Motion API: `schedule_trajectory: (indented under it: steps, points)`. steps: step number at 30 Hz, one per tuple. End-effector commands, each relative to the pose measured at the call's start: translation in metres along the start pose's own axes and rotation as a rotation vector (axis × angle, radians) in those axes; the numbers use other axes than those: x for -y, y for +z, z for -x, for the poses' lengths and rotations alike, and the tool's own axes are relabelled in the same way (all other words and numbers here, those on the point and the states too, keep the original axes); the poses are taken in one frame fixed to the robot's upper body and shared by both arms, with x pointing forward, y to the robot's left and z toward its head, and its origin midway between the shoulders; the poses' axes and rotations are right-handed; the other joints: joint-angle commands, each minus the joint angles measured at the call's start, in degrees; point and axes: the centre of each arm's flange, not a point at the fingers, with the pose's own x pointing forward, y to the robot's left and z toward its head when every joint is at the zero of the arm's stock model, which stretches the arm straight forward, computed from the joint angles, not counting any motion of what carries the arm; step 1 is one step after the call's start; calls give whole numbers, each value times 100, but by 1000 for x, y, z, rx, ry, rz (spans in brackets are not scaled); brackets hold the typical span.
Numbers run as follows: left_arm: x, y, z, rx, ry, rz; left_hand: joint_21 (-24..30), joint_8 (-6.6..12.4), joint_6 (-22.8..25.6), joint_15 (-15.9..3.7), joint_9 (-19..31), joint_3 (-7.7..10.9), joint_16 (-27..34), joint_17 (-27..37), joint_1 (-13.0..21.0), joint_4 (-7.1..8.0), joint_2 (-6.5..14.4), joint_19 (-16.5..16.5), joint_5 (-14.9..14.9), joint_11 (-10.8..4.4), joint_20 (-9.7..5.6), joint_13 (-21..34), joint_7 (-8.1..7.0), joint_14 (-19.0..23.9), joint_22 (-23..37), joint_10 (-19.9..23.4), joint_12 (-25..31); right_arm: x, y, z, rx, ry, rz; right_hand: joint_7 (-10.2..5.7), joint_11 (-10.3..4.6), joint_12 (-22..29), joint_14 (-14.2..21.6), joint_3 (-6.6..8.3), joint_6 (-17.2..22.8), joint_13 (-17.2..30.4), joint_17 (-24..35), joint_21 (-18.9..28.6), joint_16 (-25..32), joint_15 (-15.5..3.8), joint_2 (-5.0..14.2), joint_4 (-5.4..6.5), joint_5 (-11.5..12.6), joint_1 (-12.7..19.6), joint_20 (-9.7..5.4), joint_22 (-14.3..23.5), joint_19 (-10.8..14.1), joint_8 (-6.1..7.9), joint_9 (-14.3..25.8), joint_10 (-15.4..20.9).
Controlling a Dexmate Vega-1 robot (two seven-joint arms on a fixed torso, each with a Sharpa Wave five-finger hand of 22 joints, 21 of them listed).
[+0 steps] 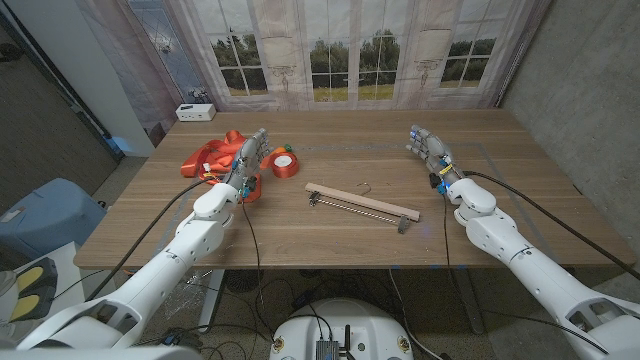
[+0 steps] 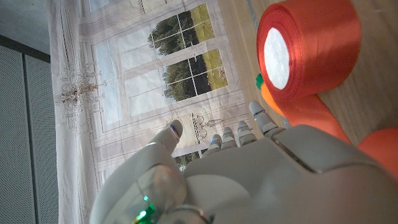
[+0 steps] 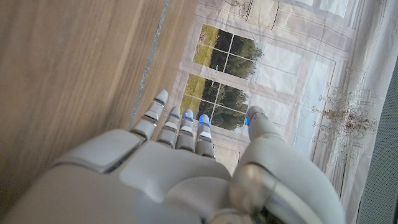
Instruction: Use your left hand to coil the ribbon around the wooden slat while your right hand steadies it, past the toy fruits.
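While the slat [image 1: 362,204] lies bare mid-bench, no coiling has begun. Ribbon [image 1: 284,163] sits on its spool just beside the left robot hand [image 1: 250,158], fingers spread, holding nothing. Right robot hand [image 1: 428,147] empty too, well apart from slat.

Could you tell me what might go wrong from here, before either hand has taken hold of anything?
The loose ribbon lies heaped beside the left hand, so it might tangle or drag the spool as it is pulled. The wooden slat lies unheld mid-table, well away from the right hand; tugging ribbon across it first could slide or turn it. A small carrot-like toy sits against the spool and could get swept along.
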Motion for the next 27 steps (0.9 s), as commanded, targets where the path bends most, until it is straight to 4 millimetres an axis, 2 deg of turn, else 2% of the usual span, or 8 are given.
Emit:
schedule_trajectory:
  steps: [1,6,9,16,22,27]
  points:
    - [2,3,5,3,0,-45,20,25,-27,-23,18,53,30,2,74,-33,16,-34,35,-12,4,21,-4,-40,10,-41,27,-4,7,11,-19,-15,76,-9,-18,46,56,49,80,23,26,19,42,-7,-20,-51,17,93,2,9,53,47,8,100]
    - [4,6,9,-5,3,-93,-4,35,9,-41,18,63,19,-15,115,-99,-27,-20,29,-40,-2,20,-47,-30,9,-26,30,-8,14,20,-43,-16,162,-46,-23,51,75,60,125,26,20,7,46,-5,-38,-102,1,143,12,10,66,60,9,130]
    - [6,9,11,-18,17,-135,-34,63,107,-45,19,53,13,-31,161,-197,-109,10,9,-56,-9,20,-133,0,9,-5,34,-11,17,25,-59,-15,213,-64,-26,57,102,67,175,27,17,-1,54,-10,-50,-135,-10,179,15,11,75,75,10,161]
    - [9,18,15,-39,40,-239,-77,90,269,-39,22,20,23,-43,251,-389,-230,99,-37,-27,30,22,-198,114,10,119,71,-18,25,40,-90,-17,325,-81,-59,73,159,83,254,32,15,-15,74,-39,-59,-190,-32,254,25,13,116,92,12,236]
    - [13,23,17,-56,44,-314,-135,90,365,-22,27,20,34,-42,375,-579,-254,140,-78,1,47,24,-245,226,13,210,87,-26,35,52,-110,-16,436,-115,-88,81,199,97,298,34,11,-31,85,-71,-75,-230,-43,319,36,13,133,97,13,287]
    - [16,27,18,-69,45,-363,-159,97,430,-23,29,14,43,-41,432,-671,-265,174,-100,-3,73,26,-281,296,16,277,102,-31,40,61,-125,-14,500,-130,-133,84,241,102,325,36,10,-40,99,-94,-85,-247,-50,356,40,14,148,99,14,315]
